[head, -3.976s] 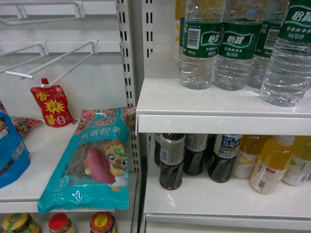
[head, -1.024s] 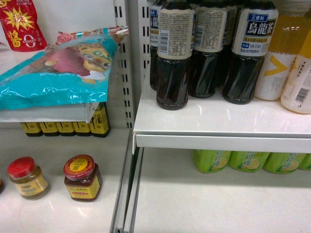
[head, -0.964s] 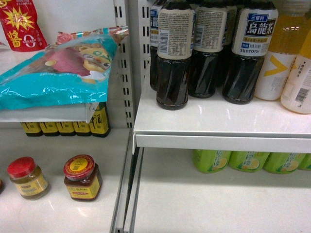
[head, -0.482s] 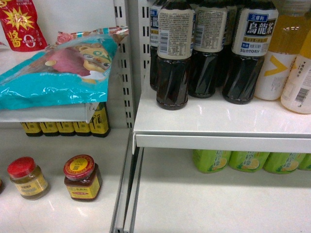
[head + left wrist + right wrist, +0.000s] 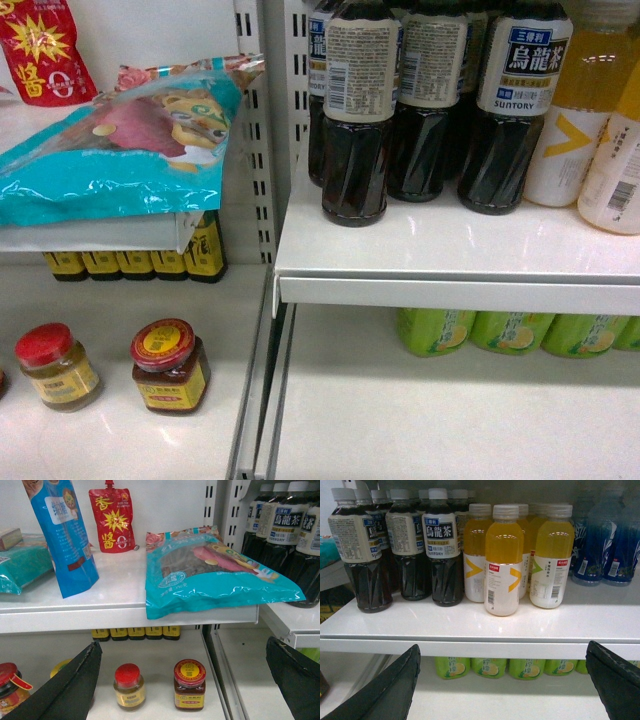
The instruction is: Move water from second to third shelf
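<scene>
Head cam is showing no water bottle; none in either wrist view.

Left gripper is sitting wide apart, holding nothing, dark fingers at lower corners of left wrist frame. Teal bag is overhanging the white shelf front edge, centre frame. Four jars are standing below, open floor around them.

Right gripper is also spread wide and holding nothing. It's facing the shelf lip mid frame. Dark tea bottles are standing upper left, yellow drink bottles centre, blue bottles upper right. A bare strip is lying in front of the bottles along the edge. Green bottles are sitting under the lip.
</scene>
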Motion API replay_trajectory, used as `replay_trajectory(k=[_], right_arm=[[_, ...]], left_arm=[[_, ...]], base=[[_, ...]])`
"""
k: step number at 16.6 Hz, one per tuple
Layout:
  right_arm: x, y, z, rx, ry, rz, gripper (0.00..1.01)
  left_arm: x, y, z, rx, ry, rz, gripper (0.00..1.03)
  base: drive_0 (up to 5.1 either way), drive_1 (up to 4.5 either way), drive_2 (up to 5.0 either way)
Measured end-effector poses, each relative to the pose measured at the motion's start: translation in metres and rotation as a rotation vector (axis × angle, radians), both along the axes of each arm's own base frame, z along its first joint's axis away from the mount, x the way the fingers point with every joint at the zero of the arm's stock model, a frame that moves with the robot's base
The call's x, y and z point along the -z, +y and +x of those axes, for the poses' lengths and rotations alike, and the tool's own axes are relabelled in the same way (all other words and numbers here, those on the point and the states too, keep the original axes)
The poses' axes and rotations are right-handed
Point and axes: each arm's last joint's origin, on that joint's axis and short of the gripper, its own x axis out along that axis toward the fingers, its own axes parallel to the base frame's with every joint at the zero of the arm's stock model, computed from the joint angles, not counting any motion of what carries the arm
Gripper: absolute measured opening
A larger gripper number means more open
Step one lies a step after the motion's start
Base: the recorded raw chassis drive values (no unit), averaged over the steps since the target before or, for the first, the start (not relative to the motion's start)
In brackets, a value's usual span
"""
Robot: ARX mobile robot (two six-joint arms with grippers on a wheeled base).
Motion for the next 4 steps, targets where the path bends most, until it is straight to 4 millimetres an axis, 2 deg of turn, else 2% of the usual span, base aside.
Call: replay_trajectory(k=[4], right_arm=[[0.0000, 0.0000, 0.0000, 0.000, 0.000, 0.000, 0.98]], left_arm=[[0.0000, 0.0000, 0.0000, 0.000, 0.000, 0.000, 0.98]], base=[[0.0, 0.00, 0.0]])
